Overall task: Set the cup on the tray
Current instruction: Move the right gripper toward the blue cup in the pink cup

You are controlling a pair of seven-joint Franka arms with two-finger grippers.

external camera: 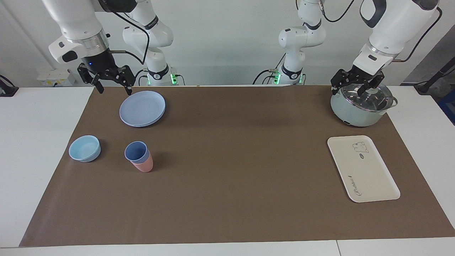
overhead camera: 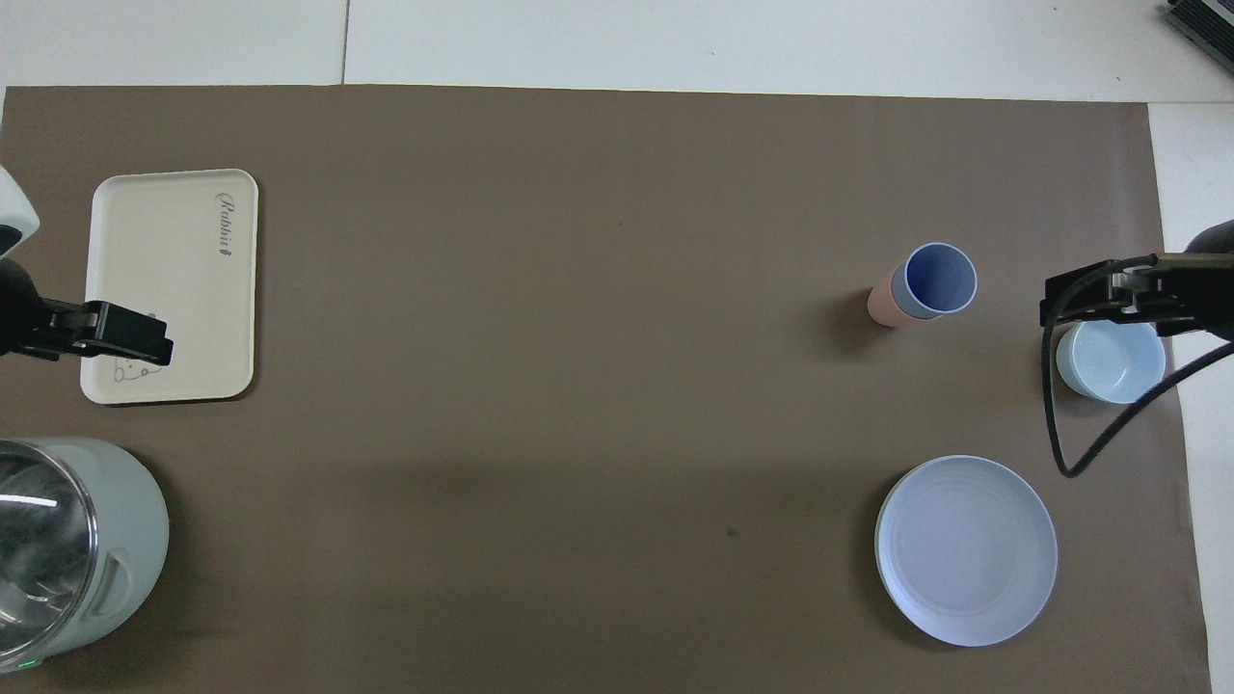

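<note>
The right gripper [external camera: 113, 85] hangs in the air high above the dishes, at the right arm's end of the desk [external camera: 227, 199]; its jaws are spread apart and hold nothing. The left gripper [external camera: 350, 86] hangs high over the tray, beside the lidded pale-green pot [external camera: 362, 105] at the left arm's end; its jaws also stand apart and empty, clear of the lid. Neither gripper is near the cup.

The cup [external camera: 136, 151] stands upright, nested inside a salmon-pink cup [external camera: 144, 165] of the same shape. The pair sits beside a light-blue bowl [external camera: 84, 148] and farther from the robots than the plate. The tray [external camera: 362, 168] lies flat and bare, well apart from the cup at the left arm's end, farther from the robots than the pot.

The task looks not yet begun. The main risk is the nesting: a grip placed low would close on the pink cup, and even a grip on the blue rim could lift both together if they fit tightly. The thin tapered wall could slip from the jaws. The long carry across the desk adds a chance of dropping it, or calls for a handover between the arms.
</note>
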